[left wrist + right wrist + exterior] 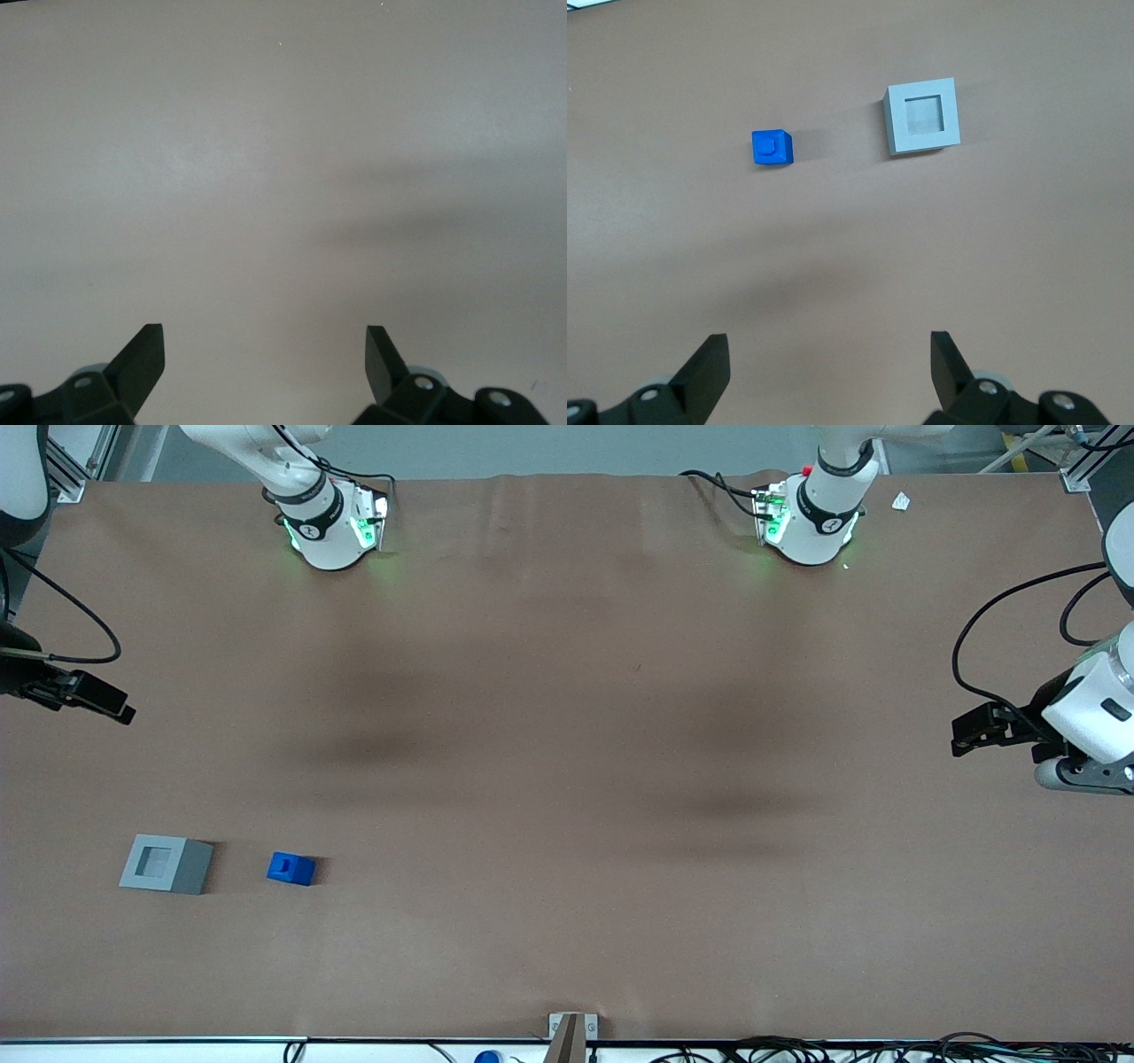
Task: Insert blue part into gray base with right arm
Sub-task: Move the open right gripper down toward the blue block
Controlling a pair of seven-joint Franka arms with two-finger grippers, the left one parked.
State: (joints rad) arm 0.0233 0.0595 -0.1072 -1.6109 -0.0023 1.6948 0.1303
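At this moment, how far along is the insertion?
Nothing is done yet. The blue part sits on the table beside the gray base, apart from it, and the base's recess is empty. Nothing is in hand: the gripper is open, hanging above the table, farther from the front camera than both blocks. Reaching, grasping, carrying and inserting all remain.

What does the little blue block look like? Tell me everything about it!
The blue block is small, bright blue and looks like plastic. A smaller raised square stub sits on its top face, so it stands stub up. It rests on the brown table, beside the gray base but apart from it, on the side away from the working arm's end. It is clearly smaller than the base. Nothing touches it except the table. The gripper hangs above, away from it, fingers open and empty.
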